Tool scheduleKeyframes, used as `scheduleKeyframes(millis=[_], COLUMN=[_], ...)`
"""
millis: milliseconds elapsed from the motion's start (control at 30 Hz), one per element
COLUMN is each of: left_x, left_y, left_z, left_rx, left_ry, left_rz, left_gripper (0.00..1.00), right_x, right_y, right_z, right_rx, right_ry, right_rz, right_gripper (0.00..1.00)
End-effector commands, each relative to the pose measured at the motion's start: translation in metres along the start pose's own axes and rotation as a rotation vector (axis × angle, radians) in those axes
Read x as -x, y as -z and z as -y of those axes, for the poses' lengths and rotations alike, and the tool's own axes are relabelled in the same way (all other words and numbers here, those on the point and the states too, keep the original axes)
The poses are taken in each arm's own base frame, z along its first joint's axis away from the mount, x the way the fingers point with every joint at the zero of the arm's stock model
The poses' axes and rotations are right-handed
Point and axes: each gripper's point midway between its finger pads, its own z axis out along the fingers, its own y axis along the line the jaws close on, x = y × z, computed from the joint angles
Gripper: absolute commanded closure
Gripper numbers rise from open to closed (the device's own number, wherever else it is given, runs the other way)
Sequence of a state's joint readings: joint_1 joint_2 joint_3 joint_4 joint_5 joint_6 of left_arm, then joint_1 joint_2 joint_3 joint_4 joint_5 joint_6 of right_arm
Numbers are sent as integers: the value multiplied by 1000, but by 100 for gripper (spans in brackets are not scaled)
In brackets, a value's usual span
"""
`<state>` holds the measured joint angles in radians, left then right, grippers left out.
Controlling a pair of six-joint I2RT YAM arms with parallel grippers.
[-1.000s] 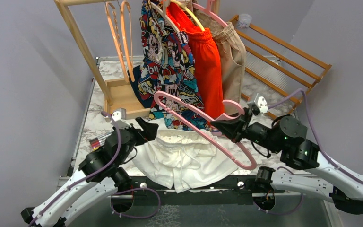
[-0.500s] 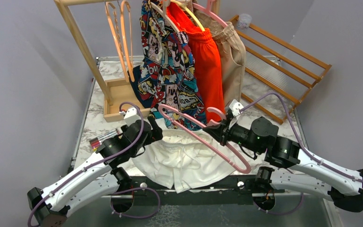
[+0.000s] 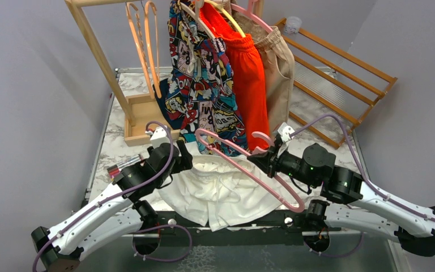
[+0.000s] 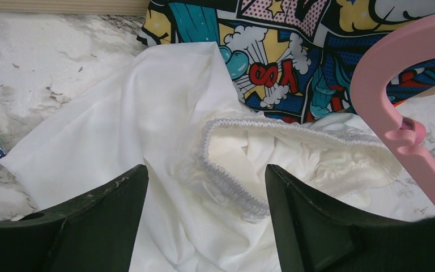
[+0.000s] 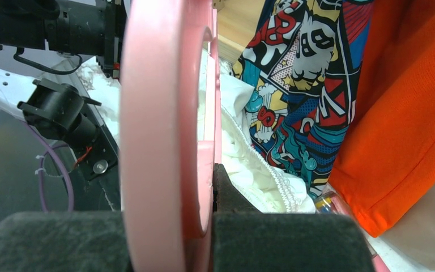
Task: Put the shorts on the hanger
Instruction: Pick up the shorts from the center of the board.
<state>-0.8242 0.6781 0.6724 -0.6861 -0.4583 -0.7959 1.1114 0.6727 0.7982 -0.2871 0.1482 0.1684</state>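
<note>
The white shorts (image 3: 218,190) lie crumpled on the marble table between the arms, waistband toward the rack; they also show in the left wrist view (image 4: 164,141). My left gripper (image 3: 182,158) is open and empty, just above the shorts' left waistband corner, with the gathered elastic (image 4: 232,181) below its fingers (image 4: 107,226). My right gripper (image 3: 263,158) is shut on the light-pink hanger (image 3: 243,167) and holds it tilted over the shorts. In the right wrist view the hanger (image 5: 158,113) fills the gap between the pads.
A wooden rack (image 3: 99,56) stands at the back with orange hangers (image 3: 141,51), comic-print shorts (image 3: 201,85), orange-red shorts (image 3: 249,85) and beige shorts (image 3: 277,68). A wooden slatted frame (image 3: 340,73) lies at the back right. A small wrapped item (image 3: 116,169) lies at the left.
My left gripper moved down toward the shorts' waistband. My right gripper brought the hanger lower over the shorts.
</note>
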Motion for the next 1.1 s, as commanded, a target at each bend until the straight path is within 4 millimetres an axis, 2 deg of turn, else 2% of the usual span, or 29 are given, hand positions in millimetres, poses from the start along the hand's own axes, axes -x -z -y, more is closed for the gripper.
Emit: scheduleKeyframes(millis=[0,67,300,467,833,1067], left_x=[-8,-10,-20,-16,-27,-35], left_y=[-6,-11,-34,-45,-49,-53], left_z=[2,2,2,6,13,7], left_rx=[0,22,76,40,-15,13], left_ry=[-37,-58,-144,-126,-127,-109], left_rz=[-37,-53,-136,-150,-199,-216], left_gripper=[28,32,34,43,49,50], right_x=[0,0,1,2,1,5], right_y=[-3,-4,-4,-2,-2,-2], right_z=[2,0,-2,-3,-1,-1], right_rx=[-15,-6,3,7,2,-1], right_ry=[-11,-11,-18,-20,-19,-4], right_rz=[0,2,0,1,11,14], right_gripper=[99,99,99,99,99,99])
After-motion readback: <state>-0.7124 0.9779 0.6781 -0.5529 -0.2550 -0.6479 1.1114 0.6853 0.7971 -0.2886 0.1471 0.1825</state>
